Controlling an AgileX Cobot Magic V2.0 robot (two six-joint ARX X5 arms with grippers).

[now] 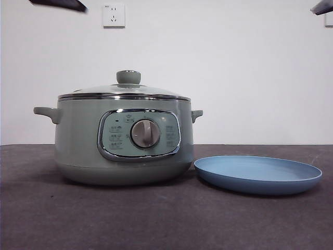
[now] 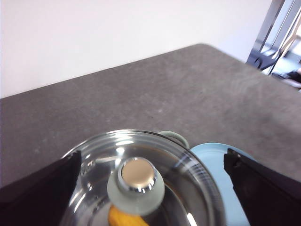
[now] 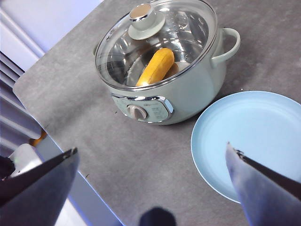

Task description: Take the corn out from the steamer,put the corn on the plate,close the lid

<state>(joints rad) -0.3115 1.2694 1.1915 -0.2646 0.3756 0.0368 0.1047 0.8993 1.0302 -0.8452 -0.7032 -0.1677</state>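
A dark grey, speckled bench (image 1: 166, 219) runs up to a plain white wall (image 1: 250, 78). A white wall socket (image 1: 114, 15) sits high on that wall, above the bench. Past the bench's far corner, metal framing (image 2: 277, 33) stands in bright light.

Dark grey table (image 1: 156, 219), steamer (image 1: 78, 135) standing on it, light-blue plate (image 1: 257, 177) just beside the steamer

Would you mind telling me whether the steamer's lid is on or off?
On: the lid sits level on the steamer, with the corn visible through the glass.
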